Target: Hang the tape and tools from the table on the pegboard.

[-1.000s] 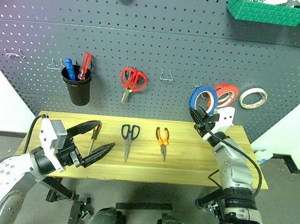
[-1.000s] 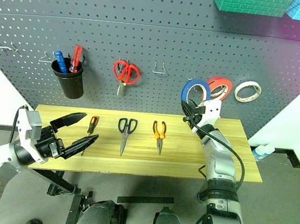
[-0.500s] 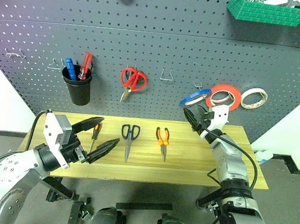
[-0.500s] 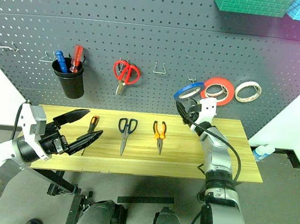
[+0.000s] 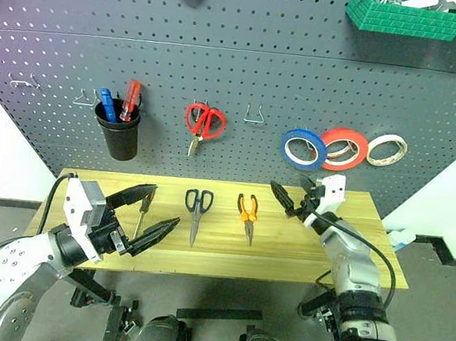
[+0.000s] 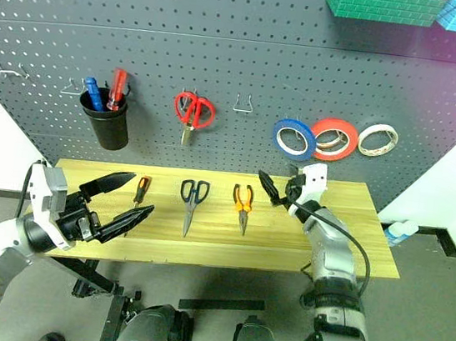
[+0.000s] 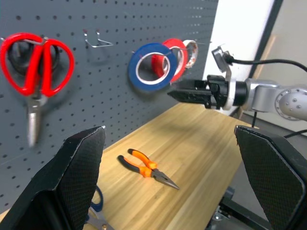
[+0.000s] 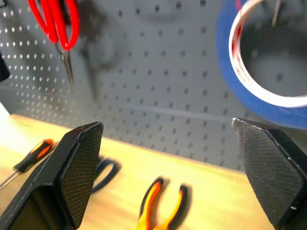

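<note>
The blue tape (image 5: 303, 149) hangs on the pegboard (image 5: 249, 72); the screwdriver (image 5: 143, 210), scissors (image 5: 196, 212) and pliers (image 5: 246, 215) lie along the worktop (image 5: 285, 245) back edge, left gripper (image 5: 148, 213) and right gripper (image 5: 292, 197) fingers wide, empty.

Blue tape (image 5: 303, 148) now hanging flat on pegboard (image 5: 248, 81) hook, released from between the fingers. Right gripper (image 5: 290, 200) opened since 1 second ago, drawn back and down, tape now above its fingertips, apart.
</note>
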Robot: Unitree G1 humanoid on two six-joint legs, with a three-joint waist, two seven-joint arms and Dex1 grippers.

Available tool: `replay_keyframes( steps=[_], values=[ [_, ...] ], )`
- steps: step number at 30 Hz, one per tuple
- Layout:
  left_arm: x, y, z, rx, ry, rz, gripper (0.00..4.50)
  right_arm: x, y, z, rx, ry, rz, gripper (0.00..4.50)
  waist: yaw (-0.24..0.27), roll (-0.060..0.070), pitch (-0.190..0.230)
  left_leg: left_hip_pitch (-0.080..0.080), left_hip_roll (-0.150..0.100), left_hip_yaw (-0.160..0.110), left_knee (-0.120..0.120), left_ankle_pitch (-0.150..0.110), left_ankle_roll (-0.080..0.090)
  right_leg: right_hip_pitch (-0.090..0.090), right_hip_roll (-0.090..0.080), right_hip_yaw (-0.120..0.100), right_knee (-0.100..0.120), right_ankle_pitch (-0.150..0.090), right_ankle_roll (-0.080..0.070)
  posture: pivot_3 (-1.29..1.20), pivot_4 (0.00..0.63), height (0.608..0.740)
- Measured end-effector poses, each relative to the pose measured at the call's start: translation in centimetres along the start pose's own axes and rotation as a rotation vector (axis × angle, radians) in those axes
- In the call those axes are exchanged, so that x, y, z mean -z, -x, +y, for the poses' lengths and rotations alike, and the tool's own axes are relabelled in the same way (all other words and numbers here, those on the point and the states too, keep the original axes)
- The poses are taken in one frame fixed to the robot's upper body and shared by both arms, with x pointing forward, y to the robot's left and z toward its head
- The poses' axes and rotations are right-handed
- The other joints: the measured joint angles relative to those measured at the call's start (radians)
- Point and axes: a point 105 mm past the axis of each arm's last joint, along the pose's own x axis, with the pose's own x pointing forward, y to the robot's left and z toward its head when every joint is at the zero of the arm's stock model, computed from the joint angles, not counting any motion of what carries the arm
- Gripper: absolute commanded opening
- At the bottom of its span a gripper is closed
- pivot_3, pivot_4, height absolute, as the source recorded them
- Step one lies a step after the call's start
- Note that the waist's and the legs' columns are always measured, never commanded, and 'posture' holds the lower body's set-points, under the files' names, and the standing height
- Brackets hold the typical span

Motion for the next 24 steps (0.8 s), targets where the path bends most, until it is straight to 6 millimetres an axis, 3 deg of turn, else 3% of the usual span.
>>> replay_keyframes(
  steps=[4, 11, 16, 24],
  values=[
    [0.4, 0.6, 0.4, -0.018, 0.005, 0.005, 4.50, 0.9, 0.1, 1.3, 0.013, 0.012, 0.073, 4.48, -0.001, 0.000, 0.000, 0.000, 0.001, 0.000, 0.000, -0.001, -0.002, -0.003, 0.000, 0.000, 0.000, 0.000, 0.000, 0.02, 0.015, 0.740],
    [1.1, 1.9, 0.3, -0.053, 0.015, 0.027, 4.50, 3.4, -2.1, 3.4, 0.128, 0.045, 0.267, 4.48, 0.003, 0.000, 0.001, 0.000, 0.000, 0.000, 0.000, -0.002, -0.002, -0.004, -0.002, 0.001, 0.000, -0.002, -0.004, 0.05, 0.046, 0.740],
    [1.7, 2.7, -0.1, -0.079, 0.034, 0.040, 4.50, 3.7, -3.3, 4.3, 0.178, 0.035, 0.323, 4.48, 0.010, 0.000, 0.003, 0.000, 0.000, -0.001, -0.001, -0.003, -0.002, -0.004, -0.003, 0.001, -0.001, -0.002, -0.004, 0.09, 0.067, 0.740],
    [1.9, 4.7, -0.5, -0.138, 0.030, 0.068, 4.50, 6.3, -4.2, 4.6, 0.286, -0.027, 0.458, 4.48, 0.035, 0.000, 0.018, 0.000, 0.000, -0.001, -0.008, -0.003, -0.002, -0.005, -0.004, 0.001, -0.007, -0.003, -0.007, 0.14, 0.095, 0.740]
  ],
)
